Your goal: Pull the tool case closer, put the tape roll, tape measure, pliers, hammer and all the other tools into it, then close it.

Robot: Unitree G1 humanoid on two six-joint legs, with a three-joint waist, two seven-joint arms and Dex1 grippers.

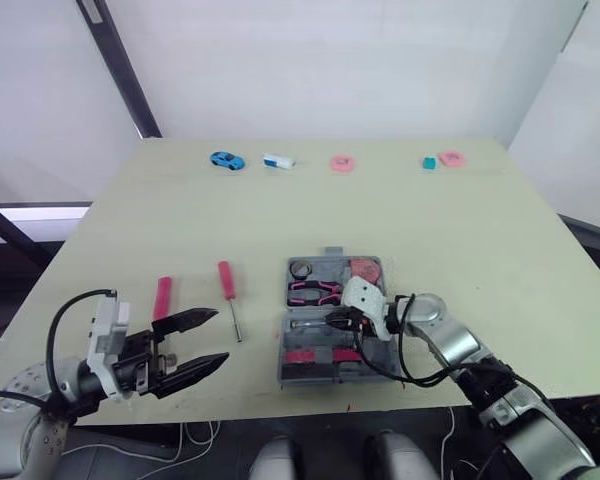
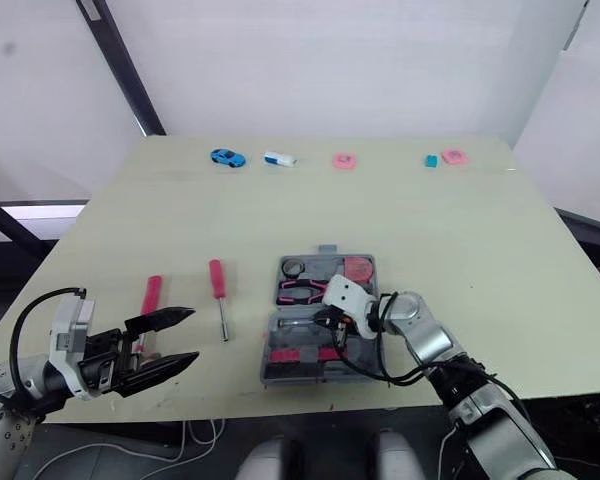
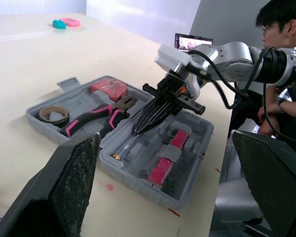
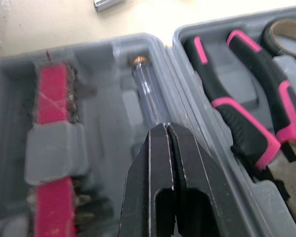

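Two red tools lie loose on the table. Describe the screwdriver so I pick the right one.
Find the open grey tool case near the table's front edge. Left of it lie two red-handled tools; the screwdriver is the one nearer the case, its bare metal shaft pointing toward the robot, while the other red tool lies farther left.

A grey plastic tool case (image 3: 195, 136) lies open and flat near the table's front edge. Its far half holds a brownish tape roll (image 3: 54, 122), pliers with pink-and-black handles (image 3: 96, 118) and a pink tape measure (image 3: 108, 88). The near half holds a clear-handled screwdriver (image 4: 147, 94) and pink bit holders (image 3: 161, 171). On the table left of the case lies a red-handled screwdriver (image 1: 226, 282), and farther left a second pink-handled tool (image 1: 162, 297).
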